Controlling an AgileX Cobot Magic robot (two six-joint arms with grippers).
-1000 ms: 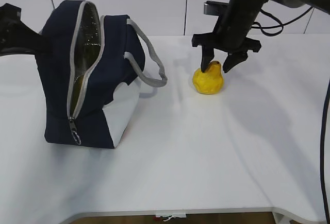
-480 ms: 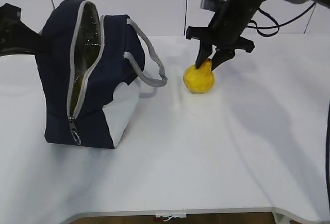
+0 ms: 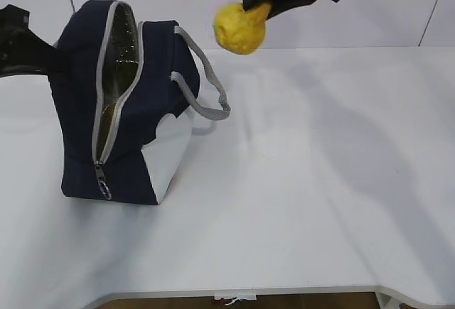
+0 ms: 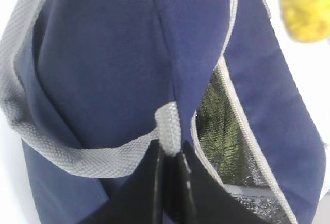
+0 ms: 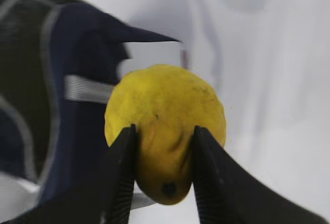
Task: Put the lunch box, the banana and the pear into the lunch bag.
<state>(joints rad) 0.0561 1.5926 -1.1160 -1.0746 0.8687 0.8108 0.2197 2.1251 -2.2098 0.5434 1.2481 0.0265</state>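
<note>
The yellow pear (image 3: 241,28) hangs in the air above the table, a little right of the bag's top, with my right gripper (image 3: 269,3) shut on its narrow neck. In the right wrist view the pear (image 5: 167,121) sits between the two black fingers (image 5: 124,172). The navy lunch bag (image 3: 128,110) stands at the left, its zipper open and silvery lining showing. My left gripper (image 4: 172,154) is shut on the bag's grey webbing handle (image 4: 167,126) and holds the opening apart. The lunch box and the banana are hidden from view.
The bag's second grey handle (image 3: 206,85) droops toward the table on its right side. The zipper pull (image 3: 103,181) hangs at the bag's lower front. The white table (image 3: 320,181) stretches right and forward of the bag.
My right gripper closed on the pear's neck, lifted it off the table and carried it up and left toward the bag. The left gripper and the bag stayed still.
</note>
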